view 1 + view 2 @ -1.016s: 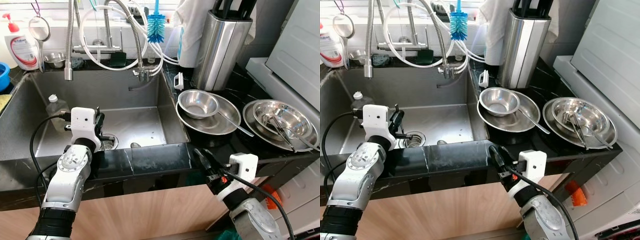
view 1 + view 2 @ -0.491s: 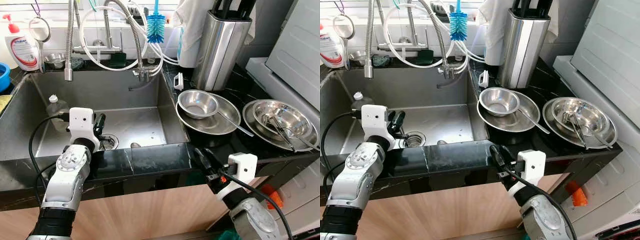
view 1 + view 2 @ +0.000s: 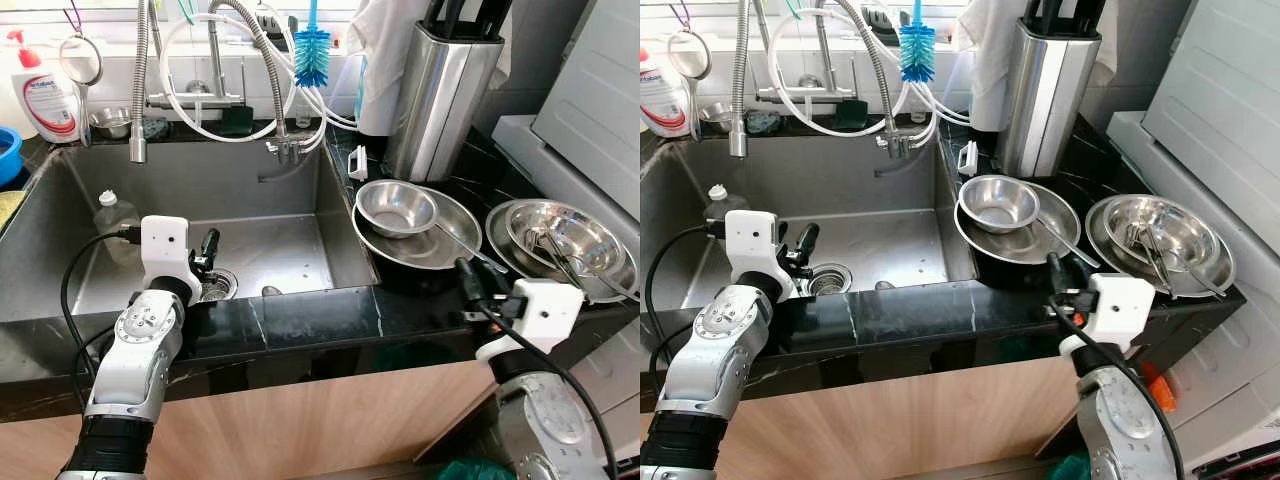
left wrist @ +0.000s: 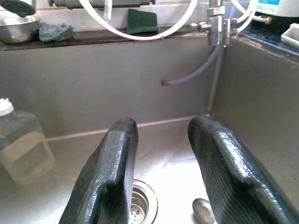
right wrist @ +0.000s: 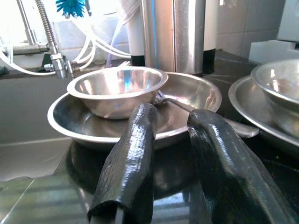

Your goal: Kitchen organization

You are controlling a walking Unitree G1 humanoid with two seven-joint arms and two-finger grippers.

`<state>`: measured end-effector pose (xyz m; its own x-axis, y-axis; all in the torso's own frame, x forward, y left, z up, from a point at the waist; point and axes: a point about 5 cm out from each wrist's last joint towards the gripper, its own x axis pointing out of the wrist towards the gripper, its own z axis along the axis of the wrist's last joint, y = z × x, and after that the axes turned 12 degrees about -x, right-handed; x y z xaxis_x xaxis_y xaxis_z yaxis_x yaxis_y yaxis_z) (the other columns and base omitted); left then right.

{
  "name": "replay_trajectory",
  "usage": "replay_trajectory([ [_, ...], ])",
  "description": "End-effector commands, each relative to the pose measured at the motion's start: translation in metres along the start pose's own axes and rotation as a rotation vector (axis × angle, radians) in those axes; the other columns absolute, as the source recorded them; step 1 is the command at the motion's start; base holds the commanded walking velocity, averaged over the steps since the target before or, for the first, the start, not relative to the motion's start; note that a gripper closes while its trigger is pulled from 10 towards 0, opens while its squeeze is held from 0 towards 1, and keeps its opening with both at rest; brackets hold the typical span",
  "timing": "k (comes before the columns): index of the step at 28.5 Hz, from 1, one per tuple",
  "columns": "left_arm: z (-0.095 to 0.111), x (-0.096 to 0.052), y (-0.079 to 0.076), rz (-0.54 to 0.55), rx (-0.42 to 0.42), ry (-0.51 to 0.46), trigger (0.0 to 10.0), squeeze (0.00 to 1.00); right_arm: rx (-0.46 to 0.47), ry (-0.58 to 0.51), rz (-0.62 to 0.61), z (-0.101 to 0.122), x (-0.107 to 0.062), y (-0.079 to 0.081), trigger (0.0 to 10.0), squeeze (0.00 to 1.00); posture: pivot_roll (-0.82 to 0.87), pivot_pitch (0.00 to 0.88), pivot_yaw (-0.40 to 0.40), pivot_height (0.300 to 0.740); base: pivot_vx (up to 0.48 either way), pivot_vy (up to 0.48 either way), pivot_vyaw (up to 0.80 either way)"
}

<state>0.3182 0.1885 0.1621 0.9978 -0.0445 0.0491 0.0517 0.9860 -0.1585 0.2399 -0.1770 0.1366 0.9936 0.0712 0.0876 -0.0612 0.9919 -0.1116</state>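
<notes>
**Both end effectors open at the sink edge**

Nearest to us, below the black marble tabletop, we see a pale wood cabinet front. Our right end effector hovers over the tabletop's front edge, fingers parted and holding nothing, just short of the wide steel plate. A small steel bowl sits in that plate, with a spoon lying across the plate's rim. Further right, a second steel plate carries another bowl with utensils inside.

Our left end effector reaches over the front wall of the steel sink, fingers apart and empty, above the drain. A clear bottle stands on the sink floor near the left wall.

Behind the basin we see coiled faucet hoses, a blue bottle brush, a green sponge, a soap bottle and a small strainer. A steel utensil holder stands behind the dishes, and a white appliance fills the far right.
</notes>
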Motion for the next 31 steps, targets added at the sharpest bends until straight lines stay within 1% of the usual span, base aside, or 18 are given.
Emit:
replay_trajectory([
  [1,0.0,-0.001,0.001,0.009,0.005,0.009,10.0,0.0,-0.002,-0.002,-0.003,0.0,-0.001,0.001,10.0,0.0,0.03,0.0,-0.037,0.74,0.0,0.0,0.0],
  [4,-0.001,-0.001,0.001,0.01,0.004,0.009,10.0,0.0,0.01,-0.009,0.007,0.001,-0.002,0.002,10.0,0.0,0.03,0.0,-0.037,0.74,0.0,0.0,0.0],
  [5,-0.001,-0.001,0.001,0.01,0.003,0.009,10.0,0.0,0.014,-0.012,0.002,0.001,-0.002,0.002,10.0,1.0,0.03,0.0,-0.037,0.74,0.0,0.0,0.0],
  [12,-0.001,-0.002,0.0,0.011,0.003,0.009,10.0,0.0,0.008,-0.021,-0.009,0.001,0.0,0.003,10.0,1.0,0.04,0.0,-0.043,0.74,0.0,0.0,0.0],
  [16,-0.001,-0.002,0.001,0.01,0.003,0.008,10.0,0.0,0.014,-0.018,-0.047,0.0,0.001,-0.001,10.0,1.0,0.04,0.0,-0.043,0.74,0.0,0.0,0.0],
  [19,-0.001,-0.002,0.001,0.011,0.003,0.009,10.0,0.0,0.014,-0.017,-0.052,0.0,0.001,-0.002,10.0,1.0,0.04,0.0,-0.043,0.74,0.0,0.0,0.0],
  [20,-0.001,-0.002,0.001,0.011,0.003,0.009,10.0,0.0,0.011,-0.015,-0.056,0.0,0.002,-0.002,10.0,0.98,0.04,0.0,-0.043,0.74,0.0,0.0,0.0],
  [21,-0.001,-0.002,0.001,0.012,0.003,0.009,10.0,0.0,0.007,-0.011,-0.064,0.0,0.002,-0.003,10.0,0.35,0.04,0.0,-0.043,0.74,0.0,0.0,0.0],
  [22,-0.001,-0.003,0.001,0.013,0.004,0.009,10.0,0.0,0.012,-0.011,-0.079,0.0,0.002,-0.004,10.0,0.0,0.03,0.0,-0.041,0.74,0.0,0.0,0.0],
  [26,-0.001,-0.003,0.002,0.014,0.004,0.011,10.0,0.0,0.016,-0.02,-0.123,0.001,0.003,-0.008,10.0,0.0,0.04,0.0,-0.041,0.74,0.0,0.0,0.0],
  [31,-0.001,-0.002,0.002,0.015,0.005,0.013,10.0,0.0,0.019,-0.018,-0.142,0.0,0.003,-0.01,10.0,0.0,0.04,0.002,-0.04,0.74,0.0,0.0,0.0],
])
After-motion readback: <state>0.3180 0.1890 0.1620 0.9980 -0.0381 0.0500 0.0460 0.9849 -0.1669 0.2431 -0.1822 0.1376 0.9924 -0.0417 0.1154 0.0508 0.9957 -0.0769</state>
